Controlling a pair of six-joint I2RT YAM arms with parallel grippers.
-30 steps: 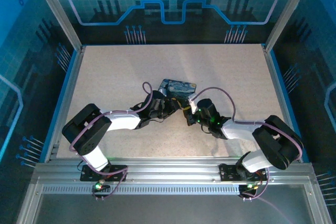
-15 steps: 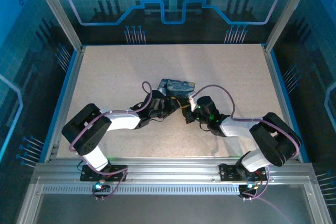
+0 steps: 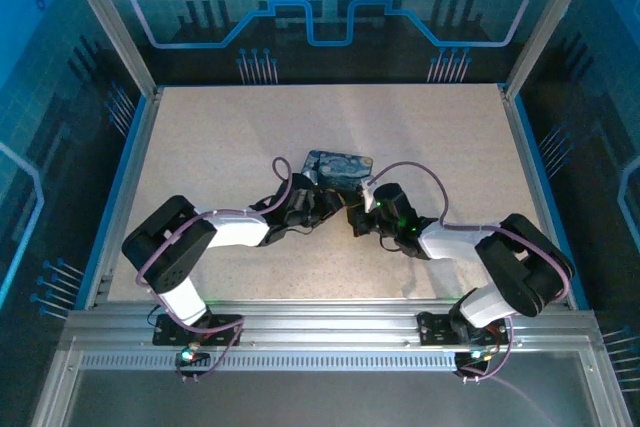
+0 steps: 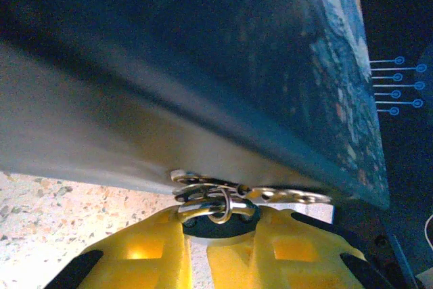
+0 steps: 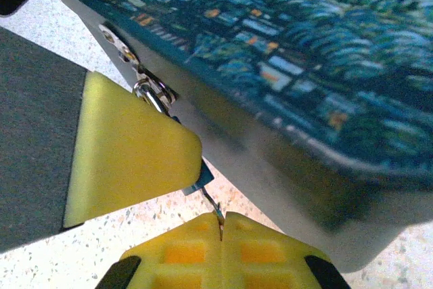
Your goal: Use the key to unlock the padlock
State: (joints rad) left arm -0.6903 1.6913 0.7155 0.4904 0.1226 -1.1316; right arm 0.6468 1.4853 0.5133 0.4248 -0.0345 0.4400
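Observation:
In the left wrist view, my left gripper [image 4: 196, 248] is shut on the padlock [image 4: 213, 226]. Its dark blue body sits between the yellow fingers, and its silvery shackle [image 4: 203, 209] passes through the rings at the painted box's hasp. In the right wrist view a blue corner of the padlock [image 5: 201, 179] sticks out from the left gripper's yellow finger [image 5: 128, 153]. The thin dark key [image 5: 213, 206] runs from that corner down into my right gripper [image 5: 222, 227], which is shut on it. In the top view both grippers meet at the box's front edge, left gripper [image 3: 330, 205] and right gripper [image 3: 356, 217].
The box with the blue-yellow swirl painting [image 3: 338, 166] lies mid-table just behind the grippers, its grey front wall [image 5: 284, 160] close above the key. A metal hasp plate [image 5: 118, 44] hangs on that wall. Speckled tabletop [image 3: 220, 127] spreads around, fenced by blue rails.
The right arm's wrist has edged a little left toward the left gripper. The left arm and the box have barely moved.

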